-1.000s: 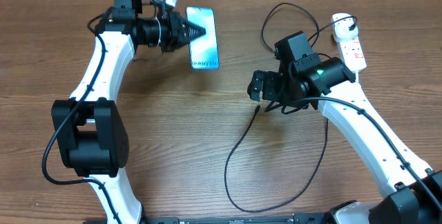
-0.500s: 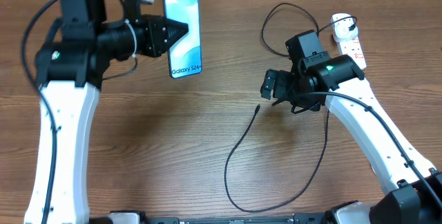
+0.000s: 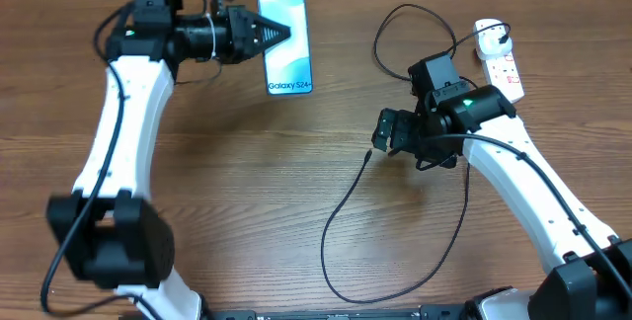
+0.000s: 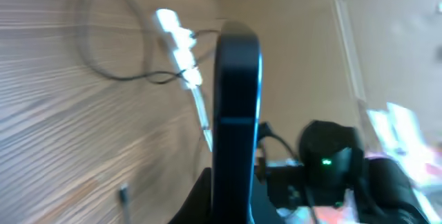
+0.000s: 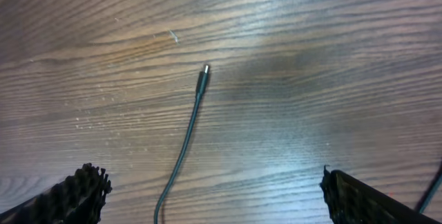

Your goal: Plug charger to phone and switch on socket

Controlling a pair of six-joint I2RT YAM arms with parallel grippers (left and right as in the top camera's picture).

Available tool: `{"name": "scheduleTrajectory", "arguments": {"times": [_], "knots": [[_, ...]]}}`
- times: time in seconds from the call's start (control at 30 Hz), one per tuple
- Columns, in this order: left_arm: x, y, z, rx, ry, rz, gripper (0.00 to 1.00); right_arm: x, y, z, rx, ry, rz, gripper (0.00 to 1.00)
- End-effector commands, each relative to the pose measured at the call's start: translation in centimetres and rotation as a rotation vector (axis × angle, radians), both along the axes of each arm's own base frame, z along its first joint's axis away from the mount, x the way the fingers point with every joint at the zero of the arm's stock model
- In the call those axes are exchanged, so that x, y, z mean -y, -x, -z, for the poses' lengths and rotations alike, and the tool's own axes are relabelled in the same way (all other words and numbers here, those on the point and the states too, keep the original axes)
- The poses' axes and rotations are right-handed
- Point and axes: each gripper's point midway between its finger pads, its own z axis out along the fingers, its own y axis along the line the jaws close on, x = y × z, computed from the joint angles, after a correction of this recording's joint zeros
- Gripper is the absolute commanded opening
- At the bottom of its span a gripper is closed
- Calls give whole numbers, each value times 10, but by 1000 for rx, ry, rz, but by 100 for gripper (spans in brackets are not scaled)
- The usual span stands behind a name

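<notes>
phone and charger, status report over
Left gripper shut on phone. Right gripper open above charger tip, unplugged on table. Nothing in the way.

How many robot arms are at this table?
2. The left arm, on the left, has fingers shut on the phone; the right arm, on the right, holds open fingers above the charger's plug tip. None looks hidden.

Phone (image 4: 235,127): left wrist view, blurred, lower end cut by frame edge.
Charger (image 5: 181,148): cable leaves right wrist view at bottom edge.
Socket (image 3: 504,68): switch position too small to tell.
</notes>
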Motion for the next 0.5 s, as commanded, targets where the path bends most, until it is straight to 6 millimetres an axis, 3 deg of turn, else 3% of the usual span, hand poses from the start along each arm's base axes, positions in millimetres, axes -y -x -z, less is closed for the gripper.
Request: {"name": "scheduleTrajectory", "arguments": {"times": [0.0,0.1,0.2,0.37,0.47], "knots": [[14,14,-15,-73,193,169,4,0,-2,6,8,-10,14,100],[14,1,7,-177,194,136,4,-2,-6,12,22,-20,38,91],[12,-5,19,-208,191,122,4,8,-9,20,33,25,91,89],[12,-10,27,-218,160,88,4,15,-10,34,29,34,214,76],[12,-10,28,-214,158,88,4,11,-8,43,25,17,240,75]]}}
